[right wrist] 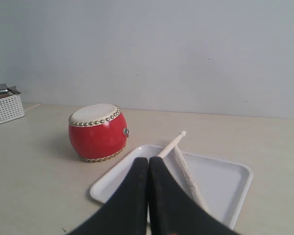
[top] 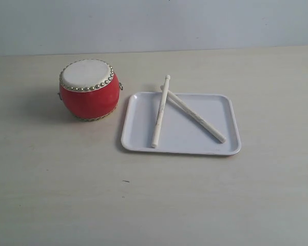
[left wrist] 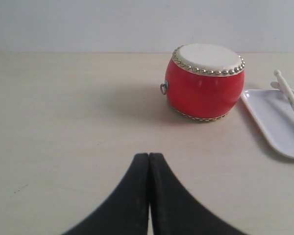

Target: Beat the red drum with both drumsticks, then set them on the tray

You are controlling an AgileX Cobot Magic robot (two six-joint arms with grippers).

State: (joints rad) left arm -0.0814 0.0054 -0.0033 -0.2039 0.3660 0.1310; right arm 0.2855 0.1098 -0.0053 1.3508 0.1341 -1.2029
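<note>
Red drum (top: 89,89) stands beside the white tray (top: 138,137), where both drumsticks (top: 160,113) lie crossed. Only the right wrist view shows a white basket (right wrist: 5,108). Both the left gripper (left wrist: 149,156) and the right gripper (right wrist: 148,160) are pressed closed, empty

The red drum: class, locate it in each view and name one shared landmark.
Exterior view: red drum, left of centre, beside the tray.
Left wrist view: drum beyond the left gripper, beside the tray.
Right wrist view: drum beyond the right gripper, beside the tray.
Shared landmark: the tray.
</note>
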